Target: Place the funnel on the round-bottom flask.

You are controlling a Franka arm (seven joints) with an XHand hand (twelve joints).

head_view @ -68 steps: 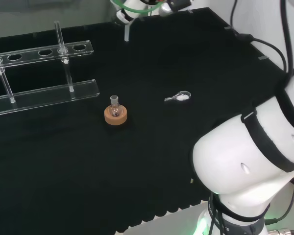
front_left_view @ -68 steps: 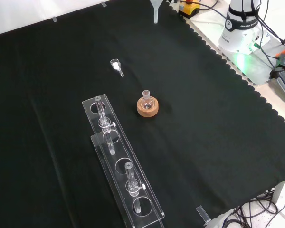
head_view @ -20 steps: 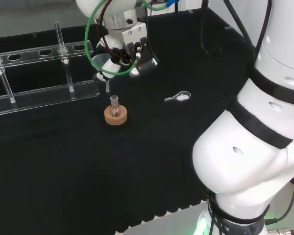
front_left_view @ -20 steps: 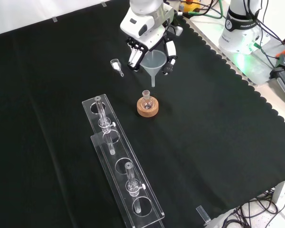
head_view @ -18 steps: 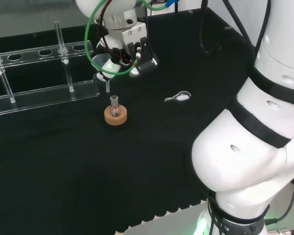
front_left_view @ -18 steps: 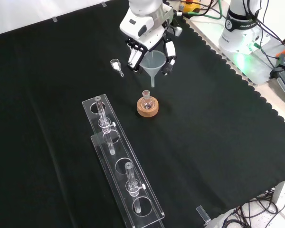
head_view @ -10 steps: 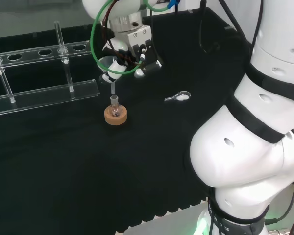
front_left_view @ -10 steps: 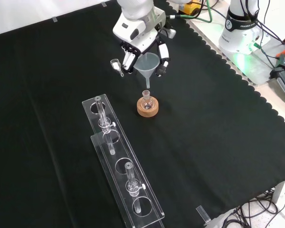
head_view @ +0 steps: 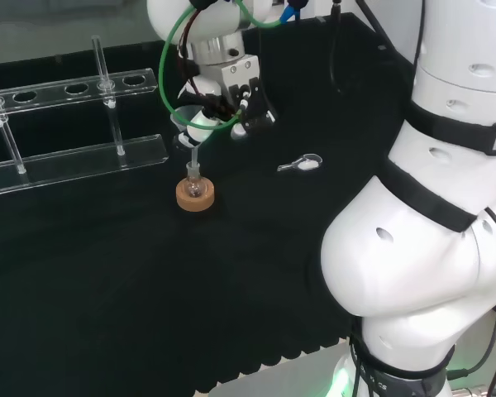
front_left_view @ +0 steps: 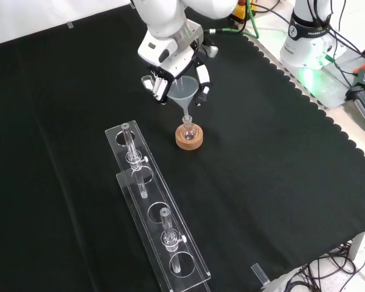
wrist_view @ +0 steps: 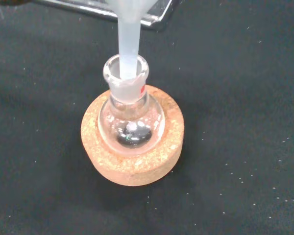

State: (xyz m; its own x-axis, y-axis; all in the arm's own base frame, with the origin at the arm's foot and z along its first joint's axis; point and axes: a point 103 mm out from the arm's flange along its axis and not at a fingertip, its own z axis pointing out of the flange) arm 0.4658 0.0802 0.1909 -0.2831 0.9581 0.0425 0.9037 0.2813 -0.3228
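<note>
Head view: the hand (head_view: 223, 99) curls its fingers round the cone of a translucent plastic funnel (head_view: 188, 124), whose stem points down into the neck of the round glass flask (head_view: 195, 184) seated in a cork ring (head_view: 195, 197).

Front view: the hand (front_left_view: 173, 61) sits at 12 o'clock from the flask (front_left_view: 187, 129), with a small clear scoop (front_left_view: 147, 80) at 10 o'clock.

Wrist view: the frosted stem (wrist_view: 128, 39) stands inside the flask's mouth (wrist_view: 126, 73), and the cork (wrist_view: 132, 166) looks grainy.
</note>
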